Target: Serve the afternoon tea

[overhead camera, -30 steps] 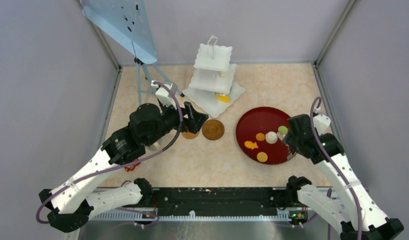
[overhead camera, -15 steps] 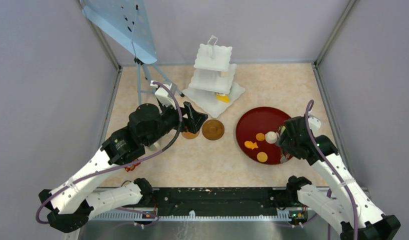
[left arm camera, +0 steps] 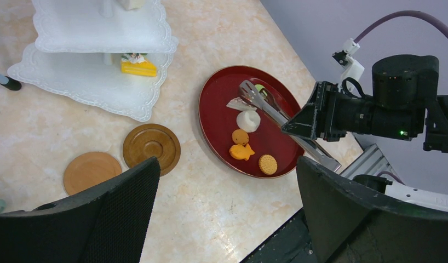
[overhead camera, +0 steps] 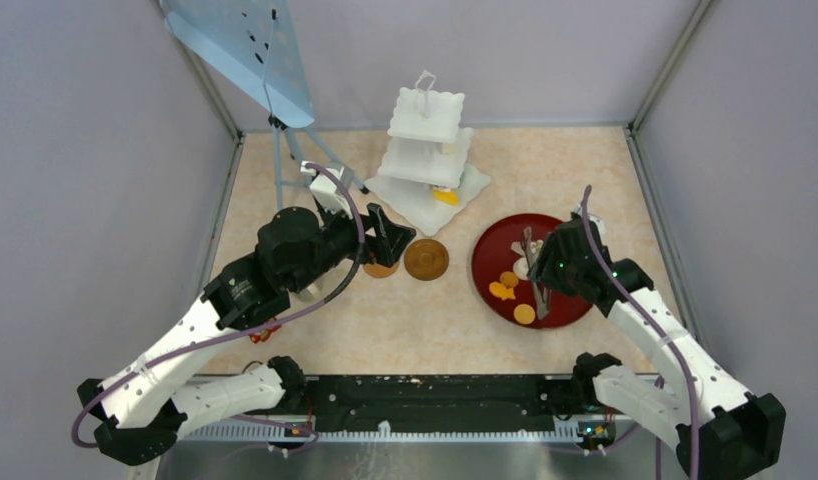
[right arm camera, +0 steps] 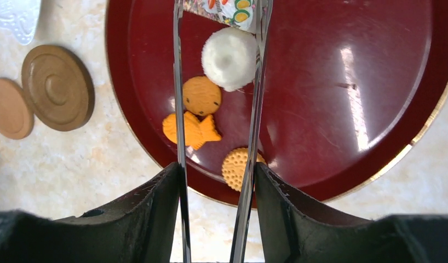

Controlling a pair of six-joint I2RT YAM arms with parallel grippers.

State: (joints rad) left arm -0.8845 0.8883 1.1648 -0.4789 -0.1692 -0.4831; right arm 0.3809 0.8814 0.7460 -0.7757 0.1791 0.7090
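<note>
Right gripper is clamped on the metal tongs, pinching their two arms from outside. The blades reach low over the dark-red tray and straddle the white round sweet; the small orange disc sits in that gap too. The left blade crosses the orange fish; the biscuit disc lies under the right blade by the tray's near rim. Left gripper is spread wide, holding nothing, hanging above the wooden coasters.

The danger as I read it: sweets crowd the gap, so a squeeze could catch the wrong one, or nip the white ball off-centre and pop it across that glossy tray. The thin, slick tongs could also twist in the fingers.

A yellow wedge sits on the bottom tier of the white stand, so that looks like the destination. Bare table lies between tray and stand — good room to carry. The right wall is near the tray's right side; the upper tiers sit over the bottom one, so a low approach from the front seems wise.
</note>
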